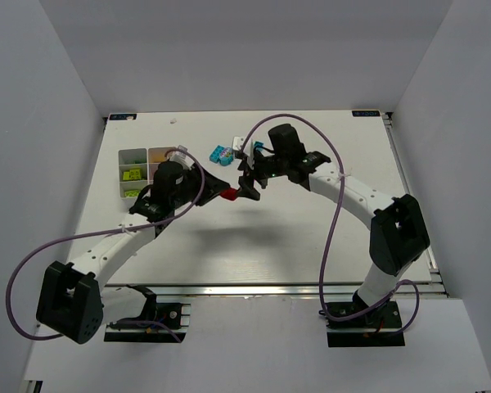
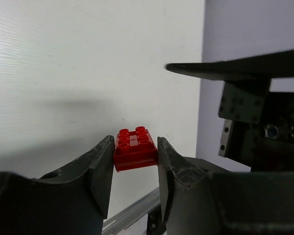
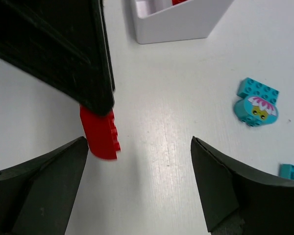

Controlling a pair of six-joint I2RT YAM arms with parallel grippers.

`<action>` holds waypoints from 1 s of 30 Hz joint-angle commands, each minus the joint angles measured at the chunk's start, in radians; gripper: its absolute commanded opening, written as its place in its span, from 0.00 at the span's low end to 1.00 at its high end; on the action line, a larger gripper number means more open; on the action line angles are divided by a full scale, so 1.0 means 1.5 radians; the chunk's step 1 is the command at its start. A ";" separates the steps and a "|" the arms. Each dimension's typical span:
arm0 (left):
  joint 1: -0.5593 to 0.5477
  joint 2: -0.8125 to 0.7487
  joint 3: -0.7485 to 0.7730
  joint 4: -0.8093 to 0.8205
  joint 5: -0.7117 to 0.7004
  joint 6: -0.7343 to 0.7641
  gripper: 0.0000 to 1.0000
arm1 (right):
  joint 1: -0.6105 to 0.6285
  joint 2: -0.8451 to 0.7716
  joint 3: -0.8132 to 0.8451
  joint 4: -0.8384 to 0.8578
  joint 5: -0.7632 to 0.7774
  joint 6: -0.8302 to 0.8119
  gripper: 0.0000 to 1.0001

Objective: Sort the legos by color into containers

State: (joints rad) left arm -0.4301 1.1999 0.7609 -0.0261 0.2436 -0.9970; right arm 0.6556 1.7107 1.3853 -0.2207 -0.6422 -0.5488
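Above table (image 1: 295,246), left gripper (image 2: 134,141) pinches red brick (image 2: 135,152) by sides, held clear, likely for carry to tray (image 1: 123,172). Right gripper (image 3: 138,144) wide open, empty, giving room.

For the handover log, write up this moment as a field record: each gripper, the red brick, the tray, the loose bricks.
left gripper: shut on the red brick
right gripper: open wide, close beside the red brick, not gripping it
red brick: clamped by its sides, studs showing in the left wrist view
tray: white, at the far left of the table; lime bricks in its compartments
cyan bricks: loose on the table, outside the tray
sorting: not finished
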 commanded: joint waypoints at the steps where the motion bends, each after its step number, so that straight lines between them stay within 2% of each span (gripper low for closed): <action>1: 0.063 -0.037 0.055 -0.161 -0.076 0.048 0.00 | -0.006 -0.009 -0.020 0.040 0.086 0.006 0.89; 4: 0.130 -0.048 0.085 -0.234 -0.122 0.073 0.00 | -0.009 -0.039 -0.097 0.129 0.199 0.007 0.89; 6: 0.152 -0.043 0.132 -0.304 -0.200 0.090 0.00 | -0.011 -0.057 -0.140 0.217 0.286 0.008 0.89; 8: 0.168 -0.021 0.188 -0.361 -0.270 0.116 0.00 | -0.023 -0.062 -0.150 0.202 0.264 -0.023 0.85; 9: 0.172 -0.011 0.207 -0.376 -0.289 0.125 0.00 | -0.043 -0.061 -0.141 0.162 0.199 -0.021 0.77; 10: 0.181 0.003 0.225 -0.396 -0.302 0.141 0.00 | -0.053 -0.058 -0.131 0.148 0.168 -0.012 0.62; 11: 0.183 0.027 0.255 -0.400 -0.319 0.149 0.00 | -0.060 -0.052 -0.113 0.125 0.148 0.006 0.21; 12: 0.189 0.041 0.268 -0.401 -0.324 0.157 0.00 | -0.064 -0.050 -0.109 0.106 0.130 0.007 0.00; 21: 0.215 0.184 0.400 -0.436 -0.387 0.222 0.00 | -0.074 -0.054 -0.119 0.105 0.134 0.011 0.00; 30: 0.220 0.276 0.470 -0.471 -0.415 0.236 0.00 | -0.090 -0.055 -0.120 0.103 0.124 0.023 0.00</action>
State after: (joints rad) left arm -0.1043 1.6154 1.4101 -0.7013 -0.3363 -0.6609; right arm 0.5285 1.6665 1.1816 -0.0662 -0.4305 -0.5301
